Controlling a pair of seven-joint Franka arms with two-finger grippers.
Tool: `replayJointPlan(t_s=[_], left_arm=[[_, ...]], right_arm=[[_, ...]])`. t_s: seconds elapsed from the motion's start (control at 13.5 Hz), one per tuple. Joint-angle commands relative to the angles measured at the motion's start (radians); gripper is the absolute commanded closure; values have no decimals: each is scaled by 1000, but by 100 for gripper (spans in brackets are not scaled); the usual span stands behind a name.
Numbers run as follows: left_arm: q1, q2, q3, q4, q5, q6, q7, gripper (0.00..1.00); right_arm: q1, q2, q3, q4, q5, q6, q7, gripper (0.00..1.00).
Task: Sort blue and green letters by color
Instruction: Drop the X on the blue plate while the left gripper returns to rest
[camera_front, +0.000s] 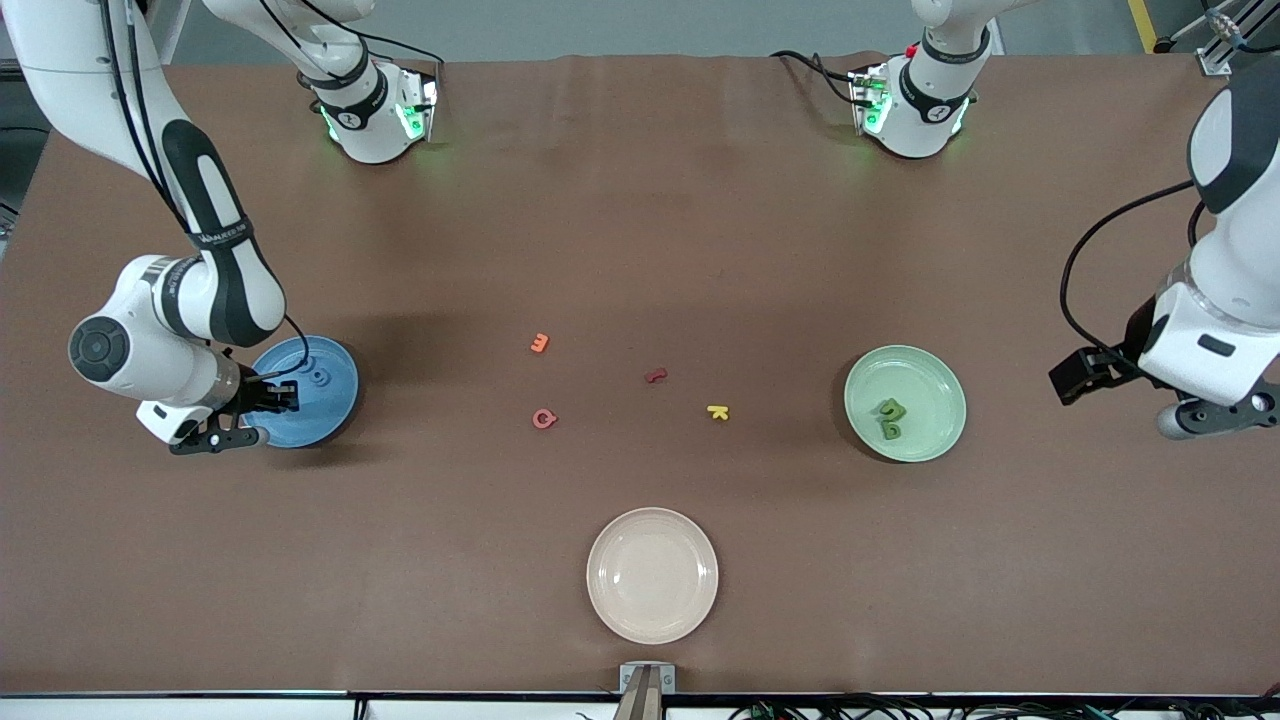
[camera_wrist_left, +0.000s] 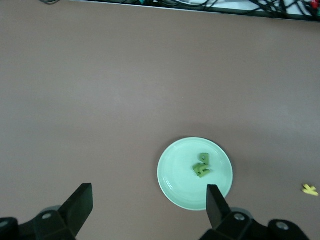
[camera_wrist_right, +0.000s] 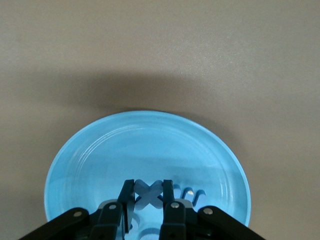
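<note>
My right gripper (camera_front: 278, 397) is low over the blue plate (camera_front: 330, 400) and is shut on a blue X letter (camera_wrist_right: 148, 189). Other blue letters (camera_wrist_right: 193, 192) lie on the blue plate (camera_wrist_right: 145, 145) beside it; one shows in the front view (camera_front: 320, 378). A small pile of green letters (camera_front: 890, 417) lies on the green plate (camera_front: 935, 385). My left gripper (camera_front: 1075, 380) is open and empty, up in the air at the left arm's end of the table. Its wrist view shows the fingers (camera_wrist_left: 80, 205) wide apart, with the green plate (camera_wrist_left: 175, 170) and green letters (camera_wrist_left: 202, 166) below.
Between the two plates lie an orange letter (camera_front: 540, 343), a pink letter (camera_front: 544, 418), a dark red letter (camera_front: 655, 376) and a yellow K (camera_front: 718, 412). A cream plate (camera_front: 652, 574) sits nearer the front camera, at the table's middle.
</note>
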Motion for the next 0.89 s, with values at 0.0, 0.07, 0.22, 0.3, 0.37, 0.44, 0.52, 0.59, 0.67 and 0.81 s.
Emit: replayJointPlan(t_s=[0.0,0.07,0.22,0.3,0.37,0.44,0.52,0.59,0.67,0.81], left_arm=[[-3,-70,38,-15,-112,-20,68,0],[-36,-102,108,-19,-163,-22,97,0],[-171,-161,289,-47,-226,-82,169,0],[-243,-184,361,-53,-248,-118,188,0],[-307,-198,435,-59,-256,-153,205,0],[-345,-219,475,-80,-272,-160,219,0],[-369,-248,515,-115,-288,-160,231,0],[-400,-271,558,-145,-306,-160,246,0],[-424,-294,598,-166,-320,-160,271,0],[-432,-307,605,-179,-320,-161,275,0]], right_arm=[[-14,42,16,41,-8,14,-11,86],[-11,51,18,50,-6,14,-11,85],[-10,57,18,55,-5,14,-11,85],[-8,57,18,55,-3,14,-11,83],[-8,57,18,55,-3,14,-11,79],[-8,57,18,55,-3,14,-10,67],[-8,56,18,55,-3,11,-10,56],[-6,56,18,55,-1,8,-10,37],[-5,54,18,55,-1,1,-4,26],[-3,37,19,52,-1,-5,2,15]])
